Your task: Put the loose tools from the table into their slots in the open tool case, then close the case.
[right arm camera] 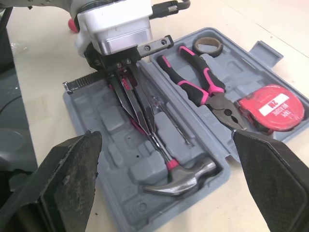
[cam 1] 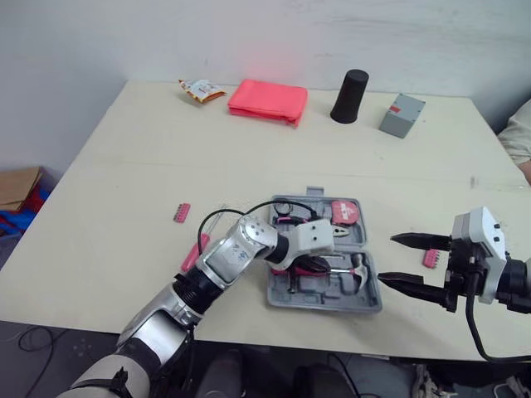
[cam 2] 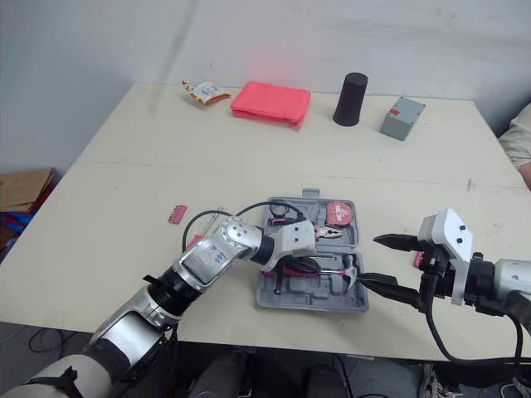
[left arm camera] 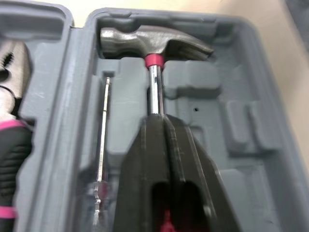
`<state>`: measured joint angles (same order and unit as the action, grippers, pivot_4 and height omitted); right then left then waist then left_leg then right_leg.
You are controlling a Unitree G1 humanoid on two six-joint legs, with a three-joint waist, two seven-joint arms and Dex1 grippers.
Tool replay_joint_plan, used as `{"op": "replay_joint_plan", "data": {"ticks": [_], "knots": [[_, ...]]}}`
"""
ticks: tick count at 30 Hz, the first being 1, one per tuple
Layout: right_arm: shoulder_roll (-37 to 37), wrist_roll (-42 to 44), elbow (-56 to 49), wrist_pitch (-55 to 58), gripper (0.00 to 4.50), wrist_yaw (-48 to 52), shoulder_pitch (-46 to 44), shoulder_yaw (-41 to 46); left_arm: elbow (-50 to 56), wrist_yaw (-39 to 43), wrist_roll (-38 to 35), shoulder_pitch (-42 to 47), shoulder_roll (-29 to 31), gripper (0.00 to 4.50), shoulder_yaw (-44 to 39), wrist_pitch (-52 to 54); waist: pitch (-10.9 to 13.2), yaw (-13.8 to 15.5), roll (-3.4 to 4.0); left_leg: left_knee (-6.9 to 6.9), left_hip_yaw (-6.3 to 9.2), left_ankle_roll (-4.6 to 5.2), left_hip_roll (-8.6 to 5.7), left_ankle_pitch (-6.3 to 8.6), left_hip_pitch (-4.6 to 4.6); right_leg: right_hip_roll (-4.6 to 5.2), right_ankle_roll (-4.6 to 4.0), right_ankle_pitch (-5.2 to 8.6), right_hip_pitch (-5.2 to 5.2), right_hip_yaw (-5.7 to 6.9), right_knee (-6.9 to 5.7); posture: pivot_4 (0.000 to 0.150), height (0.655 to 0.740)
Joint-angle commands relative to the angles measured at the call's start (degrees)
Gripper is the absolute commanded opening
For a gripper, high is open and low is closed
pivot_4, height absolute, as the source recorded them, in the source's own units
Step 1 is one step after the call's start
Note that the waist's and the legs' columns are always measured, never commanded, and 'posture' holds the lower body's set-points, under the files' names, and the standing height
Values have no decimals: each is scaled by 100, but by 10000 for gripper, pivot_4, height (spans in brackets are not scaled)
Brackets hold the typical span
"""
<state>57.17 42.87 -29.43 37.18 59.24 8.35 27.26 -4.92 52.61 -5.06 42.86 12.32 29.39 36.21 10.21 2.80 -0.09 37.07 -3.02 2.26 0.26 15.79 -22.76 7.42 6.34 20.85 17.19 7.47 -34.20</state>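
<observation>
Claw hammer (right arm camera: 181, 176) lying in its slot in the near half of the open grey tool case (right arm camera: 96, 108), head toward the robot's right, steel shaft running along the tray. Over that shaft, the left pincer (right arm camera: 152, 133) pressed together, a trace of pink grip visible between the black fingers (left arm camera: 145, 169). Beside the shaft, a thin metal rod (left arm camera: 102, 135) in a narrow groove. In the far half of the case: pink-and-black pliers (right arm camera: 198, 89), red tape measure (right arm camera: 273, 108) and a small roll of tape (right arm camera: 208, 45), each seated in a recess. Case resting open and flat on the table (cam 1: 124, 166), near the front edge. Just right of the case and apart from it, the right pincer (cam 1: 386, 259) spread wide above the table.

Loose on the table:
- a pink bit strip (cam 1: 181, 212) left of the case
- a second pink piece (cam 1: 431, 258) near the right pincer
- a third pink piece (cam 1: 192, 255) partly hidden by the left arm

Along the far edge, well apart from the case: snack packet (cam 1: 202, 89), folded red cloth (cam 1: 267, 101), black cup (cam 1: 350, 96) upside down, grey box (cam 1: 402, 114). At the right border, a person's sleeve (cam 1: 518, 137).
</observation>
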Motion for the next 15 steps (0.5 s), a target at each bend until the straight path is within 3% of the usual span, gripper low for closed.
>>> {"op": "replay_joint_plan", "data": {"ticks": [1, 6, 8, 10, 13, 15], "knots": [[-12, -9, -62, -118, 45000, 39, -9, 201, 791, 129, -1120, 660, -37, 341, -1547, -35, 36, 0, 2, 8, 0, -22, -1, -32, -60, -2, -1, -3, 65, 5, -24, 1500, 7361], [73, -49, 126, -148, 45000, 135, -66, 301, 1298, 325, -1866, 964, 849, 341, -2531, 832, 40, -12, 14, -20, -1, -30, -27, -62, -68, -3, -2, -2, 86, 20, -67, 1500, 7361], [137, -97, 262, -188, 45000, 216, -63, 394, 1650, 524, -2146, 694, 1457, 341, -2784, 1216, 43, -27, 15, -46, -13, -25, -37, -64, -50, -2, 0, -1, 81, 15, -66, 1500, 7361], [285, -149, 491, -144, 45000, 400, 32, 626, 2151, 1066, -2263, -226, 2499, 341, -3168, 1207, 59, -66, 21, -52, -15, -19, -39, -70, -48, -1, 1, -1, 81, 11, -63, 1500, 7361], [441, -270, 820, -139, 45000, 713, 254, 992, 2569, 1423, -2697, -1378, 3475, 7764, -4096, 1502, 112, -143, 1, -61, -23, -21, -38, -74, -44, 2, 1, -1, 86, -2, -67, 1500, 7361], [530, -338, 1081, -122, 45000, 952, 449, 1266, 2723, 1507, -3022, -2093, 3896, 16479, -4904, 1778, 139, -132, -23, -64, -17, -31, -33, -90, -51, 2, 0, -1, 97, -1, -69, 1500, 7361]]}}
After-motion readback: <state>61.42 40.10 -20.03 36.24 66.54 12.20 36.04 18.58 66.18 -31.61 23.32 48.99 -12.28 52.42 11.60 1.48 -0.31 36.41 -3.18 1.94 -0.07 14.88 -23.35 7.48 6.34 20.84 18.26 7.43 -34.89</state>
